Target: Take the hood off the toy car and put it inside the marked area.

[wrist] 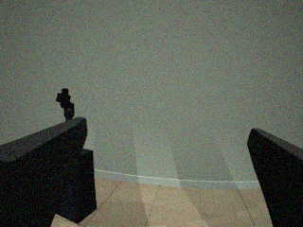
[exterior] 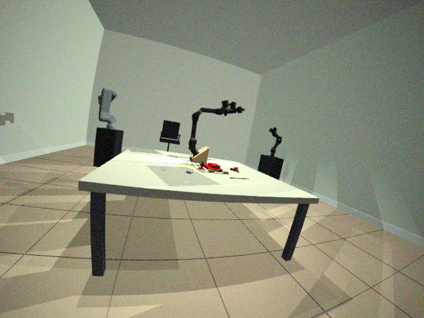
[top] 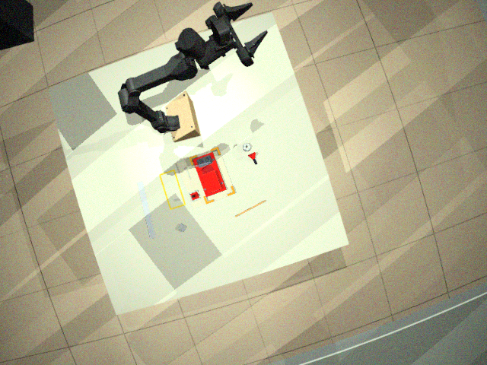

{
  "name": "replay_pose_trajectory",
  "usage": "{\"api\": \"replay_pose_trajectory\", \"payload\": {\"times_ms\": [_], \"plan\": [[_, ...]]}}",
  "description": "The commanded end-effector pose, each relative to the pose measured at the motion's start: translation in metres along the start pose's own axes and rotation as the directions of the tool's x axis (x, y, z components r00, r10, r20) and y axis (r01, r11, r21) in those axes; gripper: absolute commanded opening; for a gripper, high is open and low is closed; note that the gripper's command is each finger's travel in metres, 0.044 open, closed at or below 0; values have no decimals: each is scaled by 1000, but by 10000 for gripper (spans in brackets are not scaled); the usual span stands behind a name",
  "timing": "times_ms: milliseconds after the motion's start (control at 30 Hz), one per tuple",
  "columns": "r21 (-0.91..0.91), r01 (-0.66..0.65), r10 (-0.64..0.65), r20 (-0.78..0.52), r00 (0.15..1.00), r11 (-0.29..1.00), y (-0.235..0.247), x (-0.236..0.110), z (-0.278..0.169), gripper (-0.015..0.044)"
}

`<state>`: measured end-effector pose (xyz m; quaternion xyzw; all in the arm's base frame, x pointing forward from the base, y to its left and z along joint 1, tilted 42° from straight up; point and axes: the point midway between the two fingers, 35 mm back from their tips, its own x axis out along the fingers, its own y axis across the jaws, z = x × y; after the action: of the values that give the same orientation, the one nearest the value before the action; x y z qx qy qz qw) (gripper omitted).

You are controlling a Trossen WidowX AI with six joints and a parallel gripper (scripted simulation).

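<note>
The red toy car (top: pixel 211 177) (exterior: pixel 212 169) stands on the white table (top: pixel 275 220) (exterior: pixel 144 185), inside orange corner marks (top: pixel 233 192). Its hood is still on it, and I cannot tell the hood apart from the body. The marked area is a yellow outlined rectangle (top: pixel 165 192) (exterior: pixel 185 166) just left of the car, with nothing in it. My gripper (top: pixel 249 25) (exterior: pixel 239 109) (wrist: pixel 170 131) is open and empty. It is raised high near the table's far edge, far from the car. The wrist view shows only the wall and floor between the fingers.
The arm's wooden wedge base (top: pixel 183 116) (exterior: pixel 202 156) stands behind the car. Around the car lie a small red block (top: pixel 193 195), a white wheel (top: pixel 248 145), a red part (top: pixel 253 157), an orange stick (top: pixel 250 207), a grey cube (top: pixel 180 226) and a pale bar (top: pixel 146 210).
</note>
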<state>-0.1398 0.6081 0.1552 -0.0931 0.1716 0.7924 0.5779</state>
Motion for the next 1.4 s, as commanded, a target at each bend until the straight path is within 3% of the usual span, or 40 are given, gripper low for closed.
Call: {"api": "replay_pose_trajectory", "payload": {"times_ms": [0, 300, 600, 1000, 1367], "plan": [[57, 104, -99, -76, 992, 993, -42, -3, -20, 440], [159, 349, -303, -255, 918, 923, -135, -30, -62, 440], [214, 586, -457, -442, 772, 782, -216, -77, -109, 440], [192, 841, -540, -690, 482, 506, -297, -169, -175, 440], [68, 973, -471, -866, 167, 219, -338, -274, -231, 440]]}}
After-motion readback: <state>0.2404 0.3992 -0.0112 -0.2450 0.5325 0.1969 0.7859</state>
